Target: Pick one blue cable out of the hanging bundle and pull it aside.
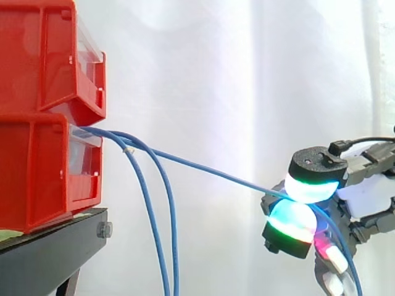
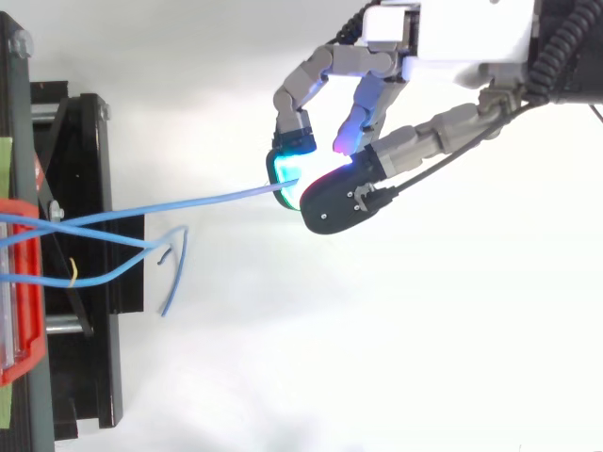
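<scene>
Mid pull-aside, the hand [image 1: 316,165] pinches one thin blue cable [image 1: 203,168] between glowing pads [image 1: 308,190], stretched taut away from the red stacked plastic bins [image 1: 43,123] while two other blue cables [image 1: 151,209] hang beside them; pulling farther probably needs a firm pinch.

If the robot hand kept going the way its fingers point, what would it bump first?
Probably the two hanging blue cables, dangling between the hand and the lower red bin. How well they line up in depth is hard to tell, so it might slip past and reach the bin instead.
</scene>
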Robot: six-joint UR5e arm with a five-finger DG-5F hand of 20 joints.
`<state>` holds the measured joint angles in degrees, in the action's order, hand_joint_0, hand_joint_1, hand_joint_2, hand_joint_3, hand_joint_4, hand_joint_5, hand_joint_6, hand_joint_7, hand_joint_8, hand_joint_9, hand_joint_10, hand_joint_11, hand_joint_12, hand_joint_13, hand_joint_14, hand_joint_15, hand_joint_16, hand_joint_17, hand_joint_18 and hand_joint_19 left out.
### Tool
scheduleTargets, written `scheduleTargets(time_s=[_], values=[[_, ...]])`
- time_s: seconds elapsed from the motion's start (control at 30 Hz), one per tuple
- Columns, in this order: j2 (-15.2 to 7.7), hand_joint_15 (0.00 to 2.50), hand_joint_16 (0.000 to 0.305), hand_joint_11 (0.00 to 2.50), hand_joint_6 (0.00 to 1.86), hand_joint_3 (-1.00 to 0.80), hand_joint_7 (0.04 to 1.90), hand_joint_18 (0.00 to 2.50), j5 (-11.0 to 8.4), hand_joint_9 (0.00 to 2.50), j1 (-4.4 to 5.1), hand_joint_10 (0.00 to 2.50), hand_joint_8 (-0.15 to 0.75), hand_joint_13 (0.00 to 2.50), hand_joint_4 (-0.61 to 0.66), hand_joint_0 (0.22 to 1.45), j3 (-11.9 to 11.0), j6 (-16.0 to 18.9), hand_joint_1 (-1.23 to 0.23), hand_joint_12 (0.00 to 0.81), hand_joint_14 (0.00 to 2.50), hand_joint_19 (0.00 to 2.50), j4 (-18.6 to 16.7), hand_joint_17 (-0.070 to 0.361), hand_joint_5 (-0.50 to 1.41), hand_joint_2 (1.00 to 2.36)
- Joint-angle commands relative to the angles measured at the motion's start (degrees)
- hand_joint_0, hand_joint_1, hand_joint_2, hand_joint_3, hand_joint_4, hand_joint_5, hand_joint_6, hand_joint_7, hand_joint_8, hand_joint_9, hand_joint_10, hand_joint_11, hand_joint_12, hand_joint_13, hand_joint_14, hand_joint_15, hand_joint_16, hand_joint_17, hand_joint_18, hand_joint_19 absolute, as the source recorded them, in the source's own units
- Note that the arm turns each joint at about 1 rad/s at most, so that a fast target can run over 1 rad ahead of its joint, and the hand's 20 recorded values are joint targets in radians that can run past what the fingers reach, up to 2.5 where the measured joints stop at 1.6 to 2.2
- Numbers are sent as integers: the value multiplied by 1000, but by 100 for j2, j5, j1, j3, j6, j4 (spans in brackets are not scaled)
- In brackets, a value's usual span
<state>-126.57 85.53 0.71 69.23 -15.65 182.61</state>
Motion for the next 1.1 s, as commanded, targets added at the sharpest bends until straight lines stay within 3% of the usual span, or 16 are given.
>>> scheduleTargets(time_s=[0.0,0.33,0.4,0.53,0.63,1.07], values=[[1,419,51,390,888,-64,1132,915,-19,1143,26,15,293,975,-137,591,178,89,-797,313,17,427,-279,114,-25,1012],[1,419,51,378,888,-64,1130,913,-98,1141,96,15,294,970,-136,592,644,247,-797,316,16,426,-1026,114,-25,1011],[1,415,51,380,889,-67,1127,911,-107,1141,131,13,293,970,-133,593,908,352,-797,316,16,427,-1448,114,-25,1011],[1,418,51,383,888,-64,1129,911,-177,1139,167,13,293,968,-133,593,1172,467,-797,318,16,426,-1800,114,-25,1011],[1,411,51,386,889,-67,1129,910,-230,1136,184,13,292,964,-133,593,1259,475,-797,316,17,428,-1949,114,-25,1011],[-34,422,51,383,889,-63,1127,906,-326,1130,237,13,294,962,-134,593,1277,493,-795,316,16,430,-2019,114,-25,1011]])
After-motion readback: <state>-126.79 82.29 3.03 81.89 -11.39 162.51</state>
